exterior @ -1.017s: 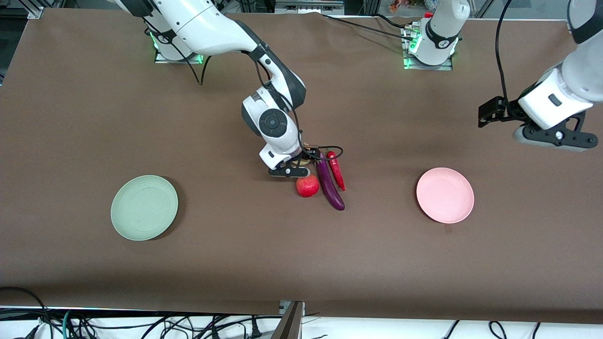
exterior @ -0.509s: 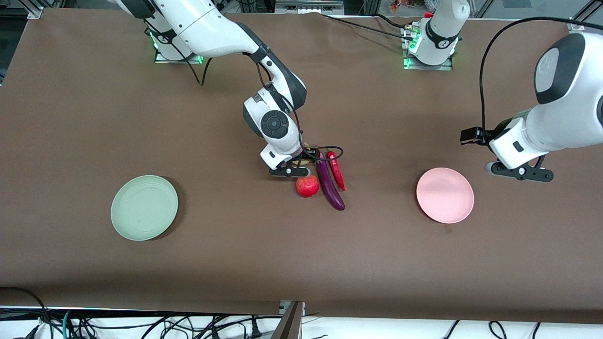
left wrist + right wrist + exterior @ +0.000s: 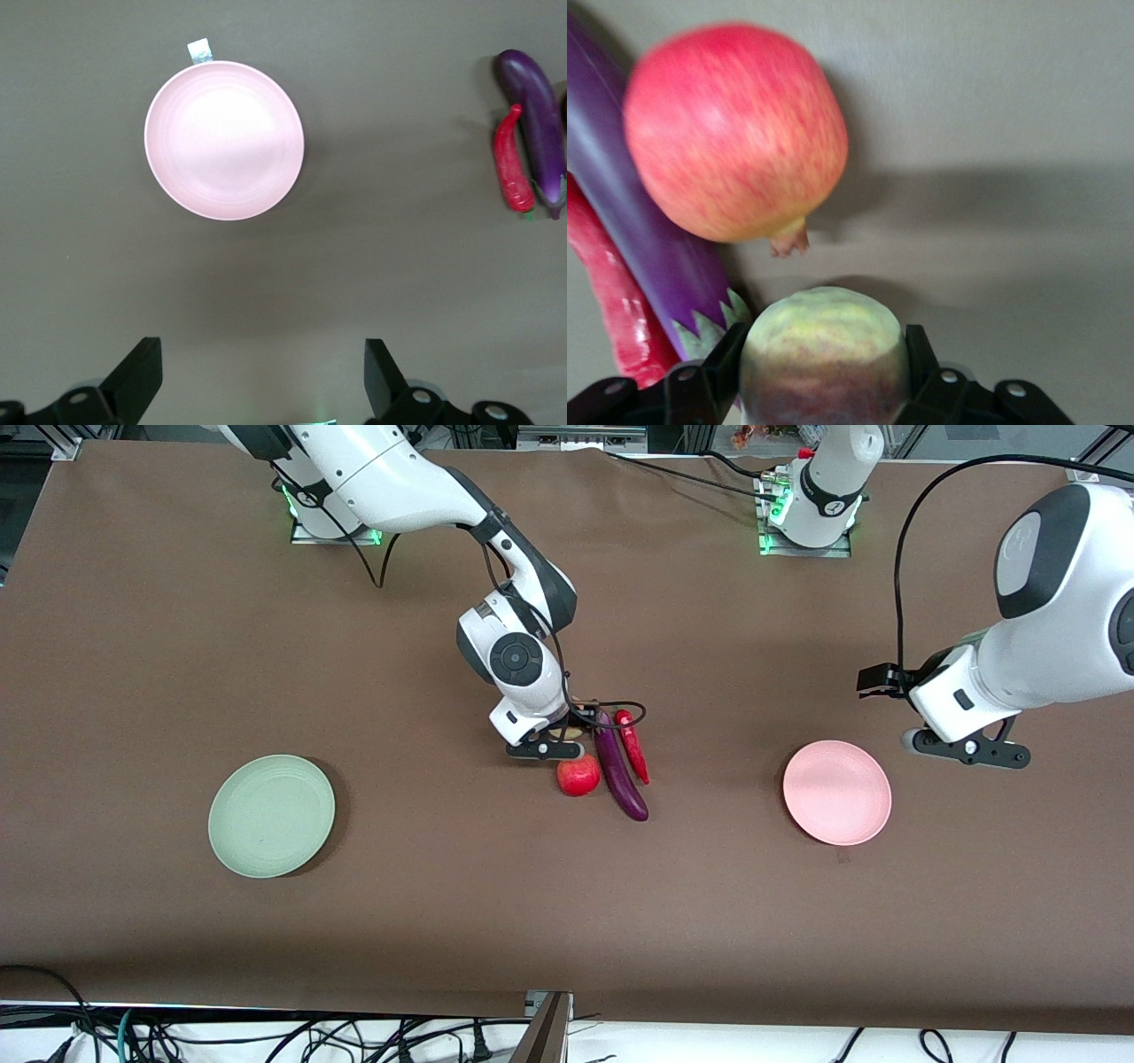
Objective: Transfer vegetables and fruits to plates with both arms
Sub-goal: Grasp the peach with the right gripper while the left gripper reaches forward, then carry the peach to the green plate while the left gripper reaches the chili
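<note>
You see the right gripper (image 3: pixel 822 376) clamped on the round yellowish-pink peach (image 3: pixel 822 354), mostly hidden under the wrist from the front; the left gripper (image 3: pixel 261 376) hangs open beside the pale pink plate (image 3: pixel 224 139).

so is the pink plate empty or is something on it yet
Empty. The pink plate shows a bare surface in the left wrist view, and the eggplant and chili lie apart from it on the table.
</note>
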